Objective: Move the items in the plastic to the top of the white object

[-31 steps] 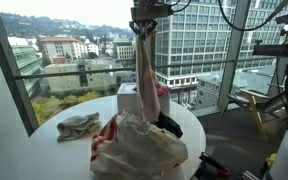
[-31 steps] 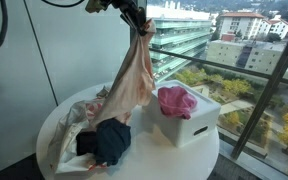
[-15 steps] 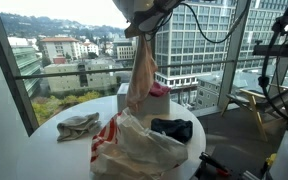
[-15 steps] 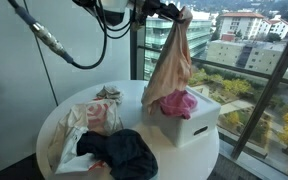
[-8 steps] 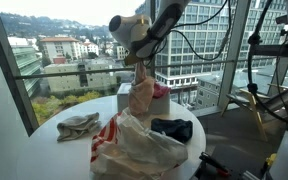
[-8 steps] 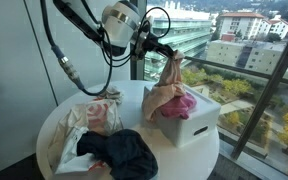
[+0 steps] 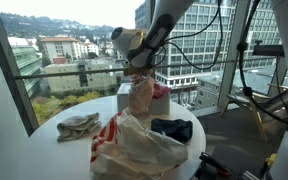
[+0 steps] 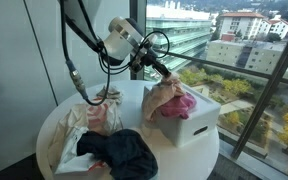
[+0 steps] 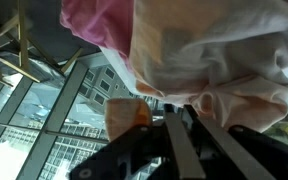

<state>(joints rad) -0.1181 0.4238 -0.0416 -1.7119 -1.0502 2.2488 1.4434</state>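
Jaws held peach garment (image 8: 161,101) bunched on white box (image 8: 190,129); in an exterior view pink cloth (image 8: 188,102) lay at its 3 o'clock.

White rounded arm (image 8: 122,40) trailing black cables (image 8: 73,72), dark pincer (image 8: 164,80).

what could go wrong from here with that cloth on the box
The peach cloth hangs partly over the side of the white box, so once released it may slide off. It could also snag on the gripper as it lifts and drag the pink cloth off.
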